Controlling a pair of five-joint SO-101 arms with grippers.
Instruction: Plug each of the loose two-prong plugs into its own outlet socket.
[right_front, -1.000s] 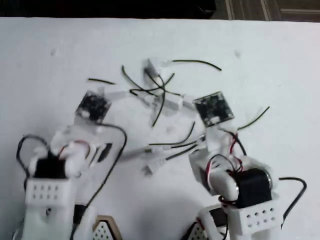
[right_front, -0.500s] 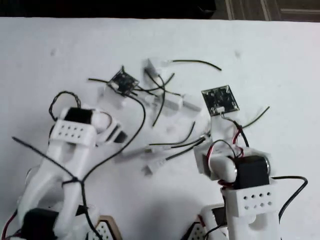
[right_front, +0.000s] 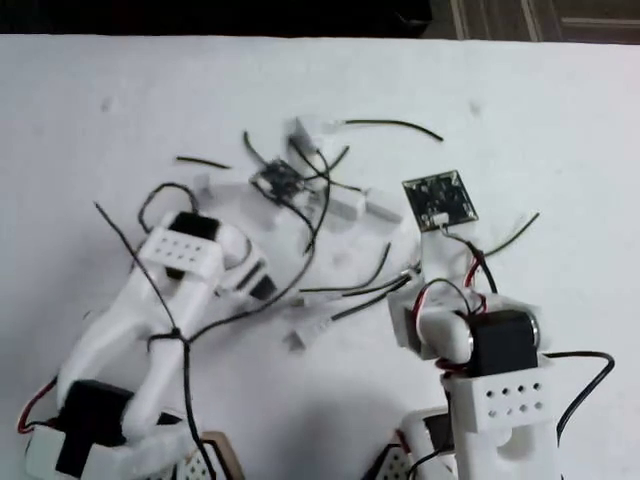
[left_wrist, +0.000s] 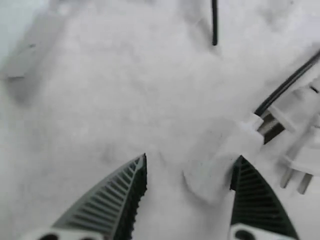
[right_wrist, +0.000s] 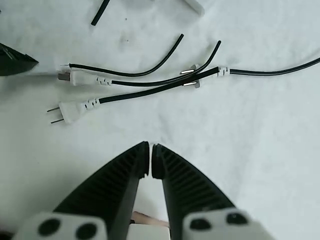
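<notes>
The two arms stand at the near edge of the bench (right_front: 90, 120), the left one leaning in towards the middle. The right fingers (right_wrist: 125, 175) are pressed together tip to tip, low over bare bench just short of the loose plugs. Between the arms, not far from the near edge, lies a white two-prong plug (right_wrist: 68, 112), its black cord (right_wrist: 150, 90) trailing away. A second plug (right_wrist: 75, 78) lies just beyond it, and the two cords run close together. Close by, the left fingers (left_wrist: 122, 195) stand apart, low over the surface. A white corded piece (left_wrist: 215, 165) lies between them, close against one finger; whether it touches cannot be told. Just beside it are the same two plugs, prongs showing. Beyond, towards the far edge, white socket blocks (right_front: 345, 207) and stray cords (right_front: 390, 124) lie tangled.
</notes>
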